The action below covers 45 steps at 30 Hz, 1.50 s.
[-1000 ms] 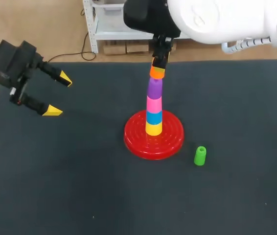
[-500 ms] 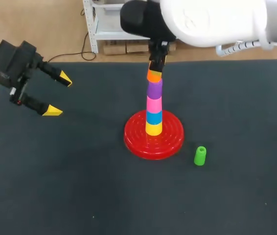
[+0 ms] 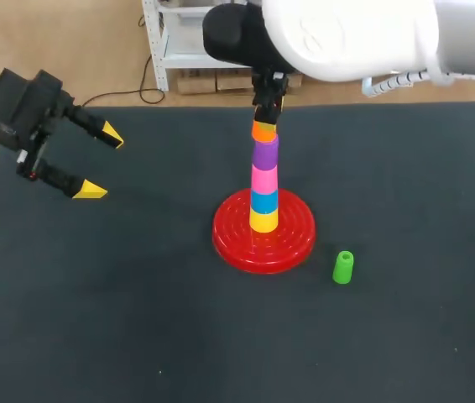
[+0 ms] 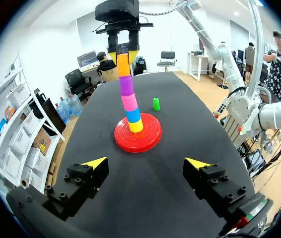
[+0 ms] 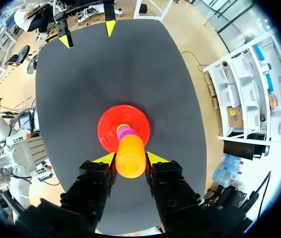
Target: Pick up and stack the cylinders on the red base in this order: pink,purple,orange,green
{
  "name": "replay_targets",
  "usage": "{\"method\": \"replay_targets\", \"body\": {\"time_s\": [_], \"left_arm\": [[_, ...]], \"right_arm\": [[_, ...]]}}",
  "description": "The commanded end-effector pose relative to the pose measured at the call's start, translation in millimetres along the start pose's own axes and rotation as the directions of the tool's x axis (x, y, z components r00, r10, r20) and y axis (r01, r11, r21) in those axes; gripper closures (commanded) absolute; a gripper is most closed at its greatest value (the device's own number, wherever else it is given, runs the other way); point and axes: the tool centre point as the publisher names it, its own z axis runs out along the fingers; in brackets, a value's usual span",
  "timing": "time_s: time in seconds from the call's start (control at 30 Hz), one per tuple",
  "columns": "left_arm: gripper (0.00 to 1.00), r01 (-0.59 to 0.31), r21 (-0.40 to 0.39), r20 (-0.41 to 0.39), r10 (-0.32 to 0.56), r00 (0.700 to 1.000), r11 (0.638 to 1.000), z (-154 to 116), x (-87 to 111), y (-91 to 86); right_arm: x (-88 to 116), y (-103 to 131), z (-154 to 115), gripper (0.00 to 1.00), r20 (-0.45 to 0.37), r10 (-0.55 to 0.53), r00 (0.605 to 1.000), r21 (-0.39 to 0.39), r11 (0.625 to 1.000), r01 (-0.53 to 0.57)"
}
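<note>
Since a second ago your right arm (image 3: 347,34) has slid a little toward the left edge of the bench (image 3: 137,327). The orange cylinder (image 3: 263,131) has come down with it, from slightly off to one side to squarely on top of the purple cylinder (image 3: 264,153). Your right fingers (image 5: 105,159) pinch that orange cylinder from both sides. Under the purple one you have the pink cylinder (image 3: 263,179), then a blue cylinder (image 3: 263,201) and a yellow cylinder (image 3: 263,222). The whole stack stands upright on the red base (image 3: 296,239) around the middle of the bench. The green cylinder (image 3: 342,268) stands alone just beside the base, on its side toward the near right corner. Your left fingers (image 3: 89,191) have not moved. They hang spread wide, holding nothing, over the far left corner and well apart from the stack.
</note>
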Motion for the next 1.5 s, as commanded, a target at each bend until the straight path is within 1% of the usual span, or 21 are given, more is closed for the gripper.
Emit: {"method": "replay_targets", "body": {"time_s": [0.03, 0.43, 1.1, 1.13, 1.5], "left_arm": [[0.0, -0.002, 0.001, 0.002, 0.002, 1.0, 1.0, 0.2, 1.1, 0.8], [0.0, -0.002, 0.001, 0.002, 0.002, 1.0, 1.0, 0.2, 1.1, 0.8], [0.0, -0.002, 0.001, 0.002, 0.002, 1.0, 1.0, 0.2, 1.1, 0.8], [0.0, -0.002, 0.001, 0.002, 0.002, 1.0, 1.0, 0.2, 1.1, 0.8], [0.0, -0.002, 0.001, 0.002, 0.002, 1.0, 1.0, 0.2, 1.1, 0.8]], "right_arm": [[1.4, -0.3, 0.4, 1.0, 0.002, 0.003, 1.0, -0.001, 1.0, -0.003], [3.7, -3.7, -1.3, 1.0, 0.01, 0.02, 1.0, 0.006, 1.0, -0.02], [0.5, -4.5, 8.7, 1.0, 0.004, 0.019, 1.0, -0.017, 1.0, -0.019], [0.4, -4.3, 8.7, 1.0, 0.011, 0.016, 1.0, -0.028, 0.999, -0.016], [2.3, -2.4, -0.9, 1.0, 0.033, 0.022, 0.999, -0.012, 1.0, -0.022]]}}
